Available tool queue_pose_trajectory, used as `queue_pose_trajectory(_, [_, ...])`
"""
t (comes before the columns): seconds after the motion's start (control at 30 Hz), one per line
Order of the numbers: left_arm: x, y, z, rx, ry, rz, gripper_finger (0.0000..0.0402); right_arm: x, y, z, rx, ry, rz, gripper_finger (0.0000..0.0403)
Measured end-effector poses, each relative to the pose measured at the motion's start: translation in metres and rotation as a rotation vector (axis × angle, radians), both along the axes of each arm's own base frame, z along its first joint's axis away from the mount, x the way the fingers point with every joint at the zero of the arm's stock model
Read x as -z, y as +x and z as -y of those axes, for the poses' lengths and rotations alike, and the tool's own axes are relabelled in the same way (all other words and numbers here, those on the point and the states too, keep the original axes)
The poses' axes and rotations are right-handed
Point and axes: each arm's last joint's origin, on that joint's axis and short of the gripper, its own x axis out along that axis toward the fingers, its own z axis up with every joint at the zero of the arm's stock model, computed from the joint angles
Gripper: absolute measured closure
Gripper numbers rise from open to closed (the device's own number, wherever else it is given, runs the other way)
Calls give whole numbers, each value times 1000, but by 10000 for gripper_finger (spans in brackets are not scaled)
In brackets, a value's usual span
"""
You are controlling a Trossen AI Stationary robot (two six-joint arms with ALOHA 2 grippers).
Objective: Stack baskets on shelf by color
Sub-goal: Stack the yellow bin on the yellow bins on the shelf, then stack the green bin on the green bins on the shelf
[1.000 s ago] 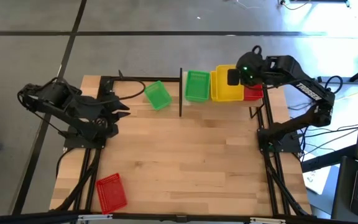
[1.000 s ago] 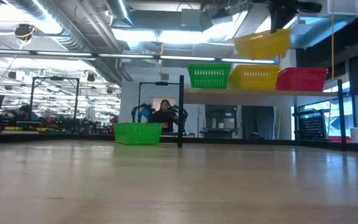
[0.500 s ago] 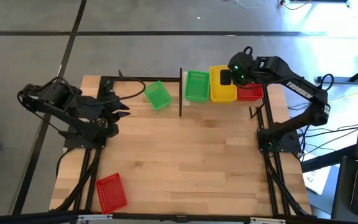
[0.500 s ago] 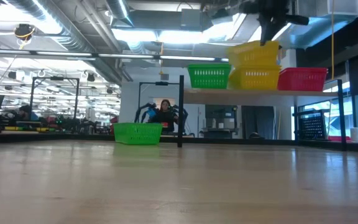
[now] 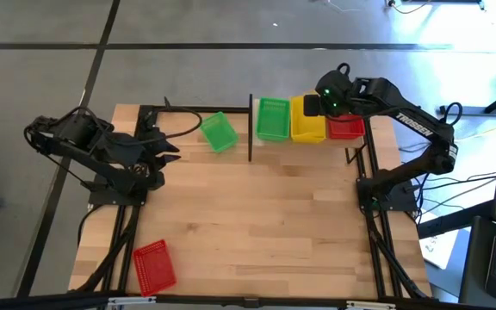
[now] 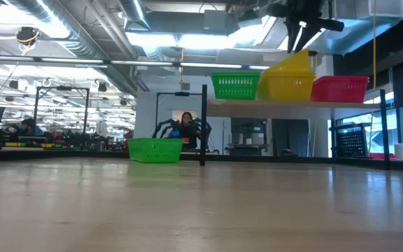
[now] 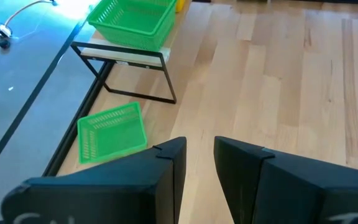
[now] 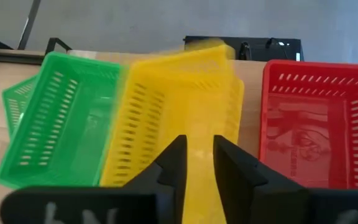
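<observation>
Looks like a big open robotics lab from where I'm driving this: exposed ducts (image 6: 68,31) and strip lights (image 6: 187,40) overhead, rows of workbenches (image 6: 47,143) in the background, another arm rig (image 6: 180,127) with a person (image 6: 185,124) behind it, grey concrete floor (image 5: 231,21).
</observation>
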Motion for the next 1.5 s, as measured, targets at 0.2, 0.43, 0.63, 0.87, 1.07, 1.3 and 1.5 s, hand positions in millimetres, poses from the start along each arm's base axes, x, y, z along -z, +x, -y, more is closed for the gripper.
queue_pose_trajectory(0.2, [0, 0, 0, 0, 0, 0, 328, -2, 1, 1, 0, -35, 8, 314])
queue_pose_trajectory(0.43, [0, 0, 0, -3, -3, 1, 328, -12, 3, -2, -126, -73, 86, 315])
queue_pose_trajectory(0.63, [0, 0, 0, -6, -6, 2, 328, -8, -4, -4, -58, -81, -8, 374])
queue_pose_trajectory(0.87, [0, 0, 0, -7, -5, 2, 328, -4, -2, 0, -81, -57, -25, 399])
queue_pose_trajectory(1.07, [0, 0, 0, -8, -5, 3, 328, 19, -2, 6, -63, 0, -77, 401])
queue_pose_trajectory(1.3, [0, 0, 0, -8, -5, 3, 328, 25, 3, 10, -88, 1, -39, 402])
queue_pose_trajectory(1.5, [0, 0, -2, -81, -52, 29, 328, -9, 11, -4, -257, -120, 20, 402])
